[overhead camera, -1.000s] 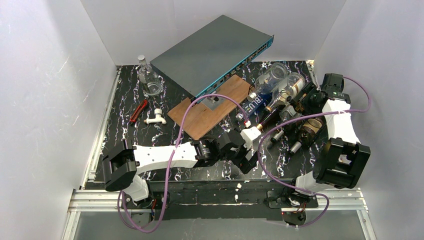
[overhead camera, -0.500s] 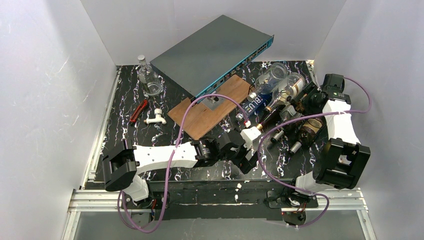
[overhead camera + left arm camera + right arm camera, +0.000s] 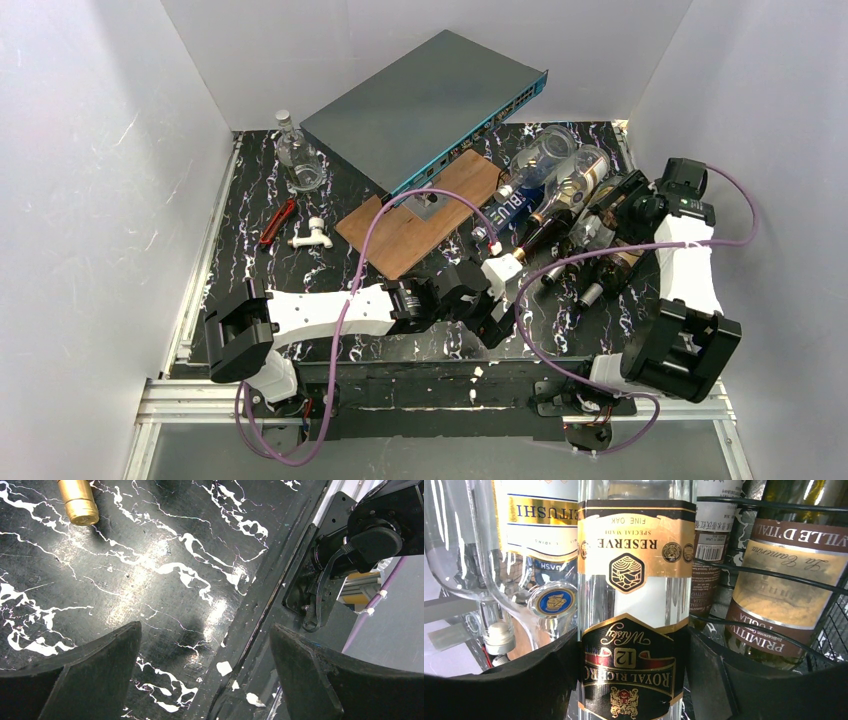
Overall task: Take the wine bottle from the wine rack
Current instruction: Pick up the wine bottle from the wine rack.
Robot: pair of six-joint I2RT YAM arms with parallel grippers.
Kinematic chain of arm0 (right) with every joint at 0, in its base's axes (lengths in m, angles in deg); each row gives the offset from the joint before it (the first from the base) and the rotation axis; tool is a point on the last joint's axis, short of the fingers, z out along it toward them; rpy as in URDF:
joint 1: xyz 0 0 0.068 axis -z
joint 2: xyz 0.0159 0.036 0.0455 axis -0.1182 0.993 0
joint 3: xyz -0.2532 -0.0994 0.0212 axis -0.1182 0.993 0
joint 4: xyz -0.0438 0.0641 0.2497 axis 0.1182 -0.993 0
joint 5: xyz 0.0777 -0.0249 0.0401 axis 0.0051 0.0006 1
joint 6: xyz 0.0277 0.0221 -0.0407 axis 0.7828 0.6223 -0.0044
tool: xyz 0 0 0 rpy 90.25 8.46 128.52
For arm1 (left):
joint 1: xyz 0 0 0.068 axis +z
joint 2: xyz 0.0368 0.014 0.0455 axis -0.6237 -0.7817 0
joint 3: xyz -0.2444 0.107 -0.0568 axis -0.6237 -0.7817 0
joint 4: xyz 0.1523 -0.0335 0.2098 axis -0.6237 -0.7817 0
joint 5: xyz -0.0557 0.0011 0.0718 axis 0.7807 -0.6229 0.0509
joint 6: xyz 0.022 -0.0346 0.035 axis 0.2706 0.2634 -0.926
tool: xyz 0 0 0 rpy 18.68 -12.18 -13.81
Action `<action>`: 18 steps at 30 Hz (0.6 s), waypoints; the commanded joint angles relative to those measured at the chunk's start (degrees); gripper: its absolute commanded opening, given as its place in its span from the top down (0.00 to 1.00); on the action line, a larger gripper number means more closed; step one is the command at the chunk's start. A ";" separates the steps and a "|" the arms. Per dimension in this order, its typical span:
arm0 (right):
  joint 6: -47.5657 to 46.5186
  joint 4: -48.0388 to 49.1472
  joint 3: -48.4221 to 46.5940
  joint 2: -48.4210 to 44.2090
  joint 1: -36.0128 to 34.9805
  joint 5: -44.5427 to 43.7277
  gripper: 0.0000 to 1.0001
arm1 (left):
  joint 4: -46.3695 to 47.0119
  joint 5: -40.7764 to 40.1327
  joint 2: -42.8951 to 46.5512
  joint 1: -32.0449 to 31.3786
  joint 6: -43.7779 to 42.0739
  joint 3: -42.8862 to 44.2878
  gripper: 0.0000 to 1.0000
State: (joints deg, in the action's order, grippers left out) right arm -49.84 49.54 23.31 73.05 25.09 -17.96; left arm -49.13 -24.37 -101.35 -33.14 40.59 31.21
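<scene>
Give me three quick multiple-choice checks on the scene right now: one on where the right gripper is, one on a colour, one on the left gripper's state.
1. The right gripper is placed:
A) with the clear Reserve whisky bottle between its fingers
B) around the dark Primitivo bottle
C) over the wooden board

2. The bottle top in the left wrist view is:
A) red
B) gold
C) blue

3. The left gripper is:
A) shut on a bottle
B) shut on nothing
C) open, holding nothing

Answers:
1 A: in the right wrist view, a finger stands on each side of the black-and-gold label.
2 B: it shines gold against the black marbled table.
3 C: its fingers stand wide apart with only table between them.
</scene>
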 commanded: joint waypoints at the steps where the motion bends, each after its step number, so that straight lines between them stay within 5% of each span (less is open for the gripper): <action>1: 1.41 1.97 -0.33 -4.62 1.31 3.16 0.99 | 0.94 0.70 3.90 0.18 0.17 0.10 0.01; 18: 3.81 0.65 1.22 -10.03 2.52 7.43 0.99 | 1.73 1.17 5.14 0.18 -0.62 -0.55 0.01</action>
State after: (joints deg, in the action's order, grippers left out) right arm -48.07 46.76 26.11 67.36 27.08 -14.35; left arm -48.69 -24.07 -99.54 -33.14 41.16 31.21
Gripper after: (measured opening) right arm 0.762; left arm 0.992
